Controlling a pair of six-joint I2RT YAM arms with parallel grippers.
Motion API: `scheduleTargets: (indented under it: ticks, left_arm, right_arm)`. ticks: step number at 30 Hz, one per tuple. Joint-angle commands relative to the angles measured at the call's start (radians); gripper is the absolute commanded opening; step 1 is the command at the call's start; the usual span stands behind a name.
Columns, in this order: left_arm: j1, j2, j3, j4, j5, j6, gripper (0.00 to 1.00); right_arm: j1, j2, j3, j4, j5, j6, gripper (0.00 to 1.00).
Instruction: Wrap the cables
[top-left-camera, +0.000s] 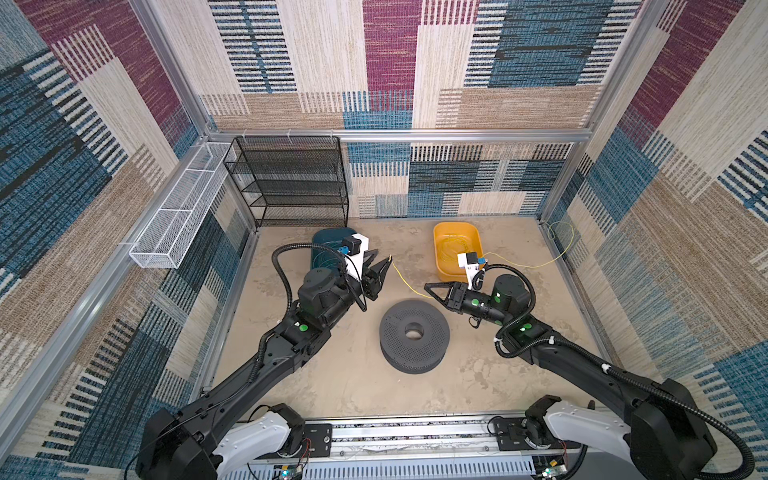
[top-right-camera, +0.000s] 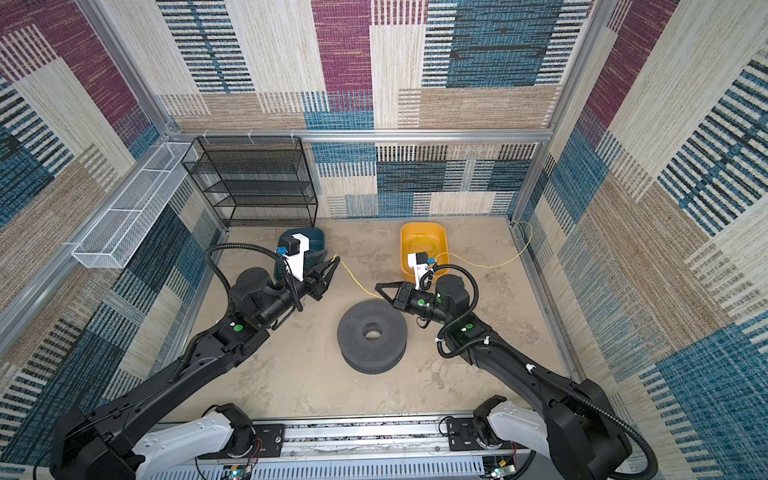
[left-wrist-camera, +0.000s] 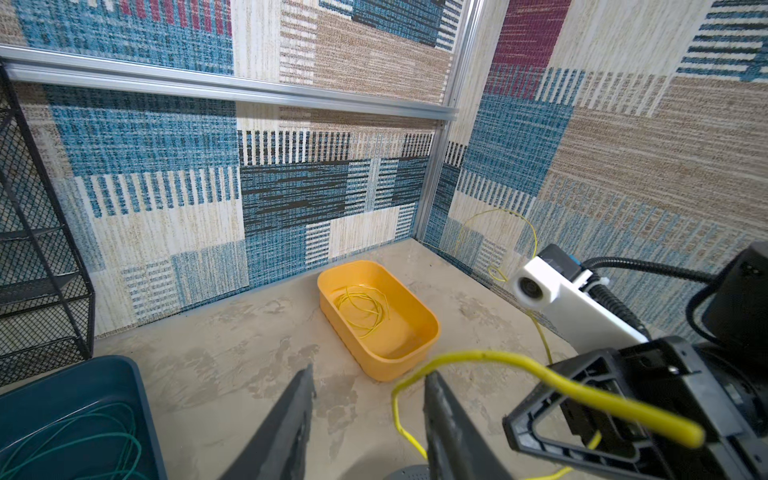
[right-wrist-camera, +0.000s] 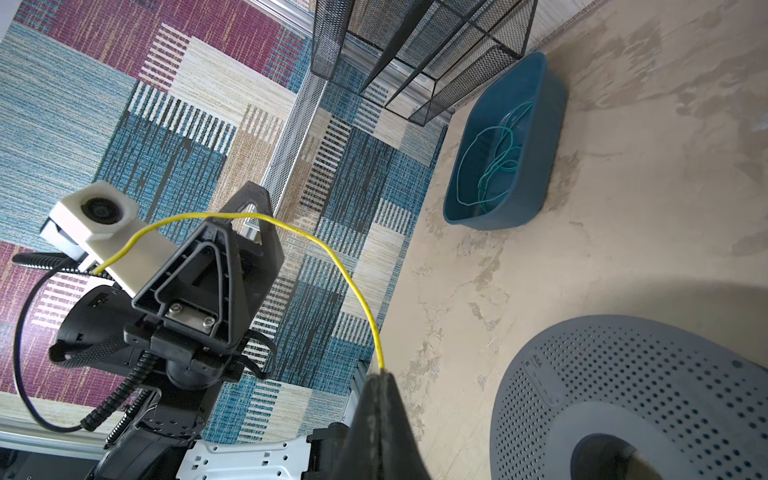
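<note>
Spanning the gap between the arms, the thin yellow cable (left-wrist-camera: 482, 355) is pinched tight in the right end effector (top-left-camera: 428, 286). The left end effector (left-wrist-camera: 370, 372) stands apart, cable draped over one tip. Mid-frame, the perforated grey spool (top-left-camera: 395, 328) looks bare, so I'd say winding hasn't begun. More loose loops wait in the glossy yellow tub (left-wrist-camera: 415, 353), upper right.

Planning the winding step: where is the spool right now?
In both top views the grey perforated spool lies flat in the centre of the table, close to the right gripper, which pinches the yellow cable.
</note>
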Motion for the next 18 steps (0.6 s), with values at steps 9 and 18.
scheduleTargets:
  ticks: [9, 18]
  left_arm:
    - [0.000, 0.022, 0.028, 0.046, 0.046, 0.026, 0.47]
    - [0.001, 0.005, 0.030, 0.037, 0.052, 0.032, 0.17]
  right_arm:
    - [0.001, -0.003, -0.001, 0.030, -0.010, 0.000, 0.00]
    - [0.000, 0.004, -0.001, 0.035, -0.010, 0.003, 0.00]
